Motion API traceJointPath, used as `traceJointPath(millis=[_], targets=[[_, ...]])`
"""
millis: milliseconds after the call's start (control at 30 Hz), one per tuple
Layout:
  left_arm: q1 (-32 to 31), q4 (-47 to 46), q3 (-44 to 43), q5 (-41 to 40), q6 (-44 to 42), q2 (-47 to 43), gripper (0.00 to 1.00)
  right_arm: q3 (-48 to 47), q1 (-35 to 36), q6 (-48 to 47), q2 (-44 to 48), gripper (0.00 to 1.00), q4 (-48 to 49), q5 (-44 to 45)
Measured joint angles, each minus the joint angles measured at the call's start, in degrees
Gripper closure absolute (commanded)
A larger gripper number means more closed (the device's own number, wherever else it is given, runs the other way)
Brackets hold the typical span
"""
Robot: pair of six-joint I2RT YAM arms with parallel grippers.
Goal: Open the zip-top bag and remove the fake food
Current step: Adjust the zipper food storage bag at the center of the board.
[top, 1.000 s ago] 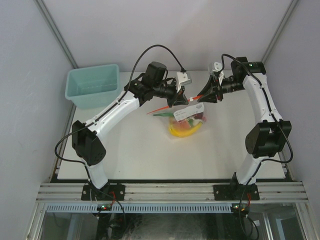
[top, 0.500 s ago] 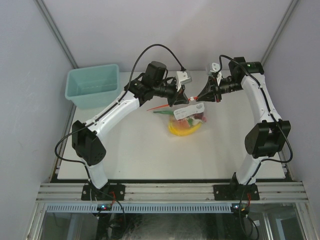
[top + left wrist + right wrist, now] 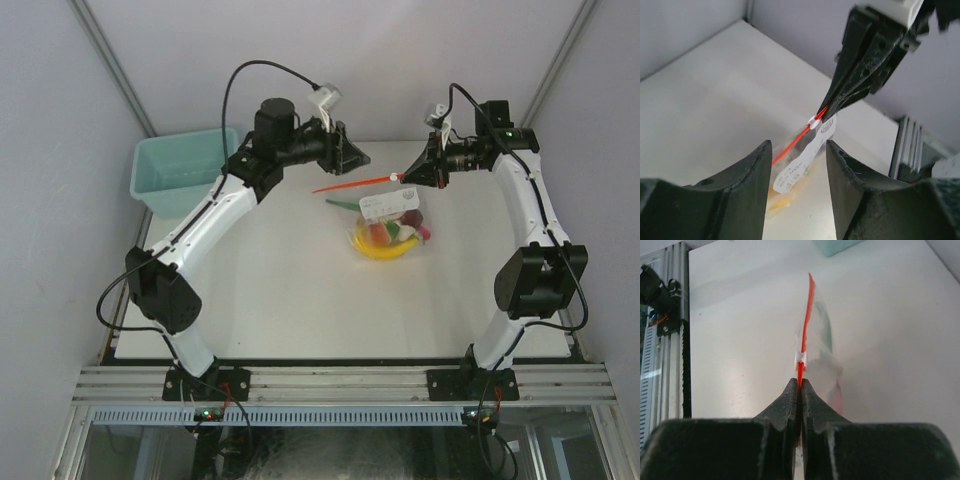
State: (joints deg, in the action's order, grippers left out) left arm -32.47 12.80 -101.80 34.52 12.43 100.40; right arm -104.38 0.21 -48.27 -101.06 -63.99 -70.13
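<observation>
The zip-top bag (image 3: 398, 212) hangs by one end of its red-orange zip strip (image 3: 350, 185), its lower part clear of the table. My right gripper (image 3: 407, 178) is shut on that strip end; in the right wrist view the strip (image 3: 808, 315) runs straight out from the pinched jaws (image 3: 800, 382), with a white slider (image 3: 800, 359) just beyond them. The fake food (image 3: 385, 242), a yellow banana with red and green pieces, lies inside the bag. My left gripper (image 3: 354, 157) is open, raised and apart from the bag, which shows between its fingers (image 3: 799, 150).
A teal bin (image 3: 185, 170) stands at the far left of the table, just behind the left arm. The white tabletop (image 3: 280, 290) ends at an aluminium rail (image 3: 340, 385) along the near edge. Grey walls close in the back and both sides.
My left gripper has let go of the bag, opened, and pulled back up and away. The right gripper has shut on the zip strip, with the bag shifted slightly right.
</observation>
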Motion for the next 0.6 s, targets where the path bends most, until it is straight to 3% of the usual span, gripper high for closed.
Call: traceJointPath(millis=[100, 367, 600], targets=[[1.9, -3.1, 1.3, -2.4, 8.9, -2.1, 0.49, 1.8, -1.2, 9.8, 1.2, 1.0, 7.8, 1.2], [5.8, -12.6, 13.9, -6.9, 43.7, -4.8, 0.47, 14.0, -0.7, 32.4, 8.5, 1.0, 29.6, 6.6], [5.6, -11.6, 17.2, -11.1, 61.1, -2.9, 0.42, 18.8, 4.3, 39.5, 11.6, 1.0, 38.5, 12.3]])
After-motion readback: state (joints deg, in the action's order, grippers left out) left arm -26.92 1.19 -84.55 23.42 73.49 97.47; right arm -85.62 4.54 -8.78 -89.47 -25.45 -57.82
